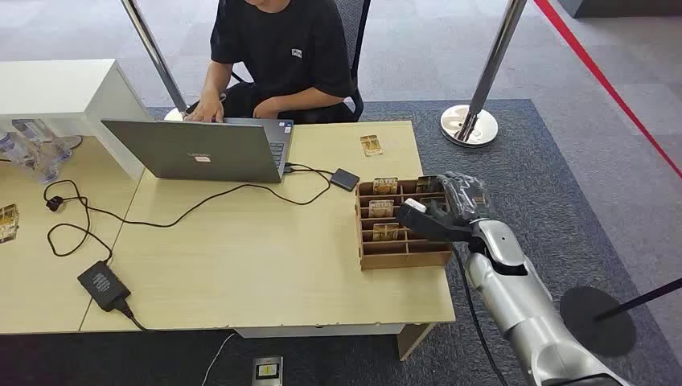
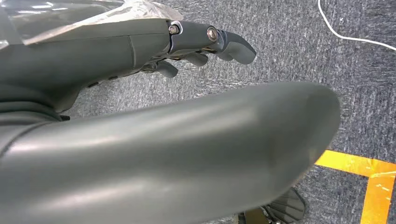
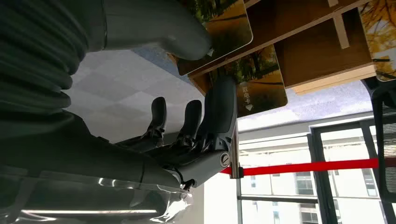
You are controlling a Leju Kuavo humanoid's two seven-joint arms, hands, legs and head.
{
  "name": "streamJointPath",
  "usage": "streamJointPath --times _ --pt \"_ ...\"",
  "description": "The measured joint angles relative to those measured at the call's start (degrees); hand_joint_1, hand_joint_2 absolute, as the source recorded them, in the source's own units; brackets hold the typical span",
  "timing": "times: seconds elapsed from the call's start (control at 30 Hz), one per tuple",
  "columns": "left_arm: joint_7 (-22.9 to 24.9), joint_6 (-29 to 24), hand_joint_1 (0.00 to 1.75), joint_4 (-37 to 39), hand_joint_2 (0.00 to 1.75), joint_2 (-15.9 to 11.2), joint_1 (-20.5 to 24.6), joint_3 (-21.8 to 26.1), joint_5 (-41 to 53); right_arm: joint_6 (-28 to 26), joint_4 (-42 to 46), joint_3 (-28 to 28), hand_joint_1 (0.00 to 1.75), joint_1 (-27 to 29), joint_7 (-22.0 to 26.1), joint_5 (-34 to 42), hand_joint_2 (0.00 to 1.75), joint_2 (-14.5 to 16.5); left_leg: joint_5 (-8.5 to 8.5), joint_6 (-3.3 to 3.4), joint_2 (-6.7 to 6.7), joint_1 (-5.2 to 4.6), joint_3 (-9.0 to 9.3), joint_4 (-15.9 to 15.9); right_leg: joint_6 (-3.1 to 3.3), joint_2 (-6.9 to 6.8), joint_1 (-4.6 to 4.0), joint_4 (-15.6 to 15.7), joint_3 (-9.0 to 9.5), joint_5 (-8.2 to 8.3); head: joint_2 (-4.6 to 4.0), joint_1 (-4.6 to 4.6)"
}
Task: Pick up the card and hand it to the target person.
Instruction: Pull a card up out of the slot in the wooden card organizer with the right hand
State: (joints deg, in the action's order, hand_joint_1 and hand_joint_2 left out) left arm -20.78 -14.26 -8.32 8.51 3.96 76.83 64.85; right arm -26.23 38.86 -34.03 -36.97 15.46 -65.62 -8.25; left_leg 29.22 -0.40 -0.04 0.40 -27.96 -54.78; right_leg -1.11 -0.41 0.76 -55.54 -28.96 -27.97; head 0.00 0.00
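Right hand (image 1: pixel 450 211) at the wooden card rack (image 1: pixel 402 256) on the worktop (image 1: pixel 265 257); thumb and fingers (image 3: pixel 219 107) touch a card (image 3: pixel 261 81) in its slot, firm pinch: can't tell. Rack shows four cards, one loose card (image 1: pixel 371 145) beyond. Left hand (image 2: pixel 205 44) over carpet, fingers loosely curled, holding nothing. One laptop (image 1: pixel 201 150), one person (image 1: pixel 277 56).

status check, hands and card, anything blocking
Right hand at the wooden card rack, fingers against a card, grip unconfirmed. Left hand hanging, empty. Nothing blocking.

Brown card rack (image 1: pixel 402 256), grey laptop (image 1: pixel 201 151)
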Motion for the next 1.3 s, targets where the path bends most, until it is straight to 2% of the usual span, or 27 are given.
streamJointPath --times 0.4,0.53,1.17,1.3 --pt "0.08 -0.12 0.0 0.0 0.0 -0.05 -0.06 0.13 0.1 -0.03 0.33 -0.5 0.88 0.39 -0.18 0.77 1.75 -0.62 -0.01 0.01 0.0 0.0 -0.04 -0.01 0.0 0.01 0.0 0.01 -0.04 0.02 0.0 0.0" --pt "0.15 -0.19 0.0 -0.01 0.0 -0.05 -0.04 0.21 0.06 0.29 0.28 -0.74 0.94 0.15 -0.13 0.78 1.75 -0.42 -0.02 0.0 0.02 0.01 -0.06 -0.01 0.01 0.02 -0.01 0.01 -0.07 0.03 0.0 0.0" --pt "0.15 -0.42 0.0 -0.04 0.0 -0.28 -0.04 0.57 -0.03 0.35 -0.33 -1.49 1.0 0.36 -0.04 1.58 1.75 0.35 -0.03 0.0 0.04 0.02 -0.05 0.0 0.02 0.04 -0.02 0.01 -0.07 0.04 0.0 0.0" --pt "0.21 -0.48 0.0 -0.04 0.0 -0.31 -0.11 0.71 -0.13 0.65 -0.47 -1.67 1.08 0.29 -0.05 1.57 1.75 0.77 -0.03 -0.01 0.06 0.03 -0.07 0.0 0.02 0.06 -0.03 0.02 -0.08 0.06 0.0 0.0"
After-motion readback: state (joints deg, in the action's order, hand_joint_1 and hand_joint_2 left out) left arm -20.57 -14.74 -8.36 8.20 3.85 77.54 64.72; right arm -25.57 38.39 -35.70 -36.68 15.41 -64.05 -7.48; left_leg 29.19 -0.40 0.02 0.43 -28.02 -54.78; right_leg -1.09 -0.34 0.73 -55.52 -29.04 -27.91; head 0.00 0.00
